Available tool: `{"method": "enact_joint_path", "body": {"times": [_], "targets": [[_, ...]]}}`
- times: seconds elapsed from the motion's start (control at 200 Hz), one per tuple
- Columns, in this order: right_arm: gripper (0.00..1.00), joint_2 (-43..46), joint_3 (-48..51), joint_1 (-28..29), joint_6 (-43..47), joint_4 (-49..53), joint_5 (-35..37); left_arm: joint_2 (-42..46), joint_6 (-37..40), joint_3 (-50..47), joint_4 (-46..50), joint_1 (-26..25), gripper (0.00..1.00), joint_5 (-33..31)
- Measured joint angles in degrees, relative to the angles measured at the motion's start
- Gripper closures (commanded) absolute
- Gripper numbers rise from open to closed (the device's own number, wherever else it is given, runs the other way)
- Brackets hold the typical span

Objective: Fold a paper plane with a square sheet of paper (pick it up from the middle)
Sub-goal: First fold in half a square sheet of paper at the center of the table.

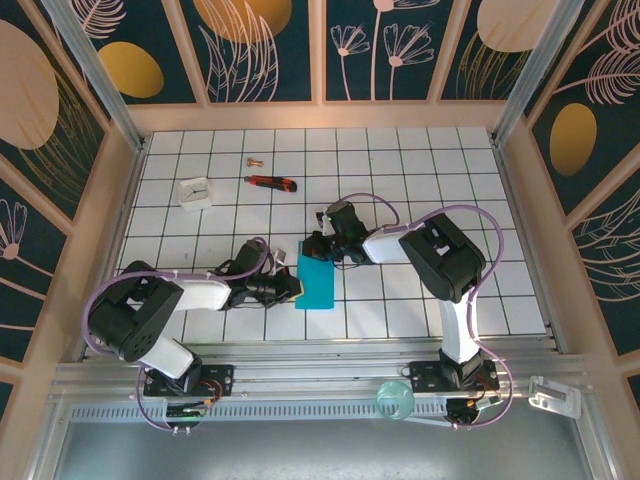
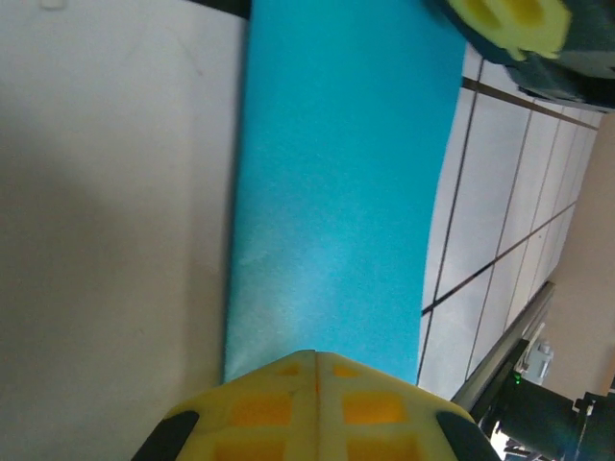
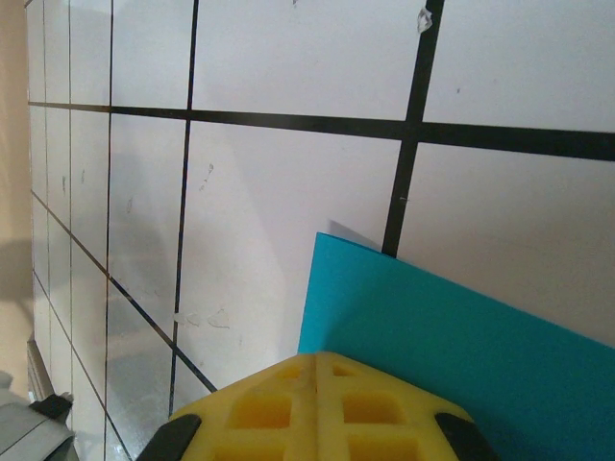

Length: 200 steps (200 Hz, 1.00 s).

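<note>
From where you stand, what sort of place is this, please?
Probably a robot test cell, not a home: a white gridded table enclosed by leaf-patterned wall panels, aluminium rails along the near edge, and a left arm and right arm working on teal paper.

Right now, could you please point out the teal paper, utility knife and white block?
teal paper [image 1: 318, 282], top view, its middle.
utility knife [image 1: 270, 182], top view, its middle.
white block [image 1: 196, 191], top view, its top face.
</note>
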<state>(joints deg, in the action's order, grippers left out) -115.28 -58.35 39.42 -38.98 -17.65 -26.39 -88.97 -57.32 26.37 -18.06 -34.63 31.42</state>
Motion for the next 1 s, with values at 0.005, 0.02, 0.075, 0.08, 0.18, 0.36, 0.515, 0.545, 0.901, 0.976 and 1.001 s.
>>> {"method": "enact_joint_path", "body": {"times": [0.005, 0.02, 0.075, 0.08, 0.18, 0.36, 0.515, 0.545, 0.901, 0.976, 1.001], "targets": [[1.00, 0.00, 0.00, 0.00, 0.00, 0.00, 0.00, -0.04, 0.02, 0.00, 0.00, 0.02, 1.00, 0.02], [1.00, 0.00, 0.00, 0.00, 0.00, 0.00, 0.02, -0.20, 0.02, 0.00, 0.04, 0.09, 1.00, 0.00], [1.00, 0.00, 0.00, 0.00, 0.00, 0.00, 0.02, -0.59, 0.04, 0.00, 0.17, 0.15, 1.00, 0.00], [1.00, 0.00, 0.00, 0.00, 0.00, 0.00, 0.02, -0.61, 0.04, 0.00, 0.22, 0.15, 1.00, 0.00], [1.00, 0.00, 0.00, 0.00, 0.00, 0.00, 0.02, -0.79, 0.61, 0.07, 1.16, 0.15, 1.00, -0.09], [1.00, 0.00, 0.00, 0.00, -0.26, 0.00, 0.20, -0.72, 3.74, 0.87, 3.76, 0.00, 1.00, -0.20], [1.00, 0.00, 0.00, 0.00, -0.46, 0.00, 0.24, -0.46, 5.20, 0.76, 4.13, -0.76, 1.00, -0.22], [1.00, 0.00, 0.00, 0.00, -0.48, 0.00, 0.24, -0.37, 5.27, 0.59, 4.11, -0.96, 1.00, -0.20], [1.00, 0.00, 0.00, 0.02, -0.61, 0.02, 0.42, 2.54, 5.38, -3.69, 1.46, -1.40, 1.00, 1.18], [1.00, 0.00, 0.00, 0.02, -0.61, 0.02, 0.42, 2.54, 5.42, -3.89, 1.09, -1.40, 1.00, 1.31], [1.00, 0.00, 0.00, 0.02, -0.61, 0.02, 0.42, 2.54, 5.55, -3.87, 1.11, -1.44, 1.00, 1.29]]}}
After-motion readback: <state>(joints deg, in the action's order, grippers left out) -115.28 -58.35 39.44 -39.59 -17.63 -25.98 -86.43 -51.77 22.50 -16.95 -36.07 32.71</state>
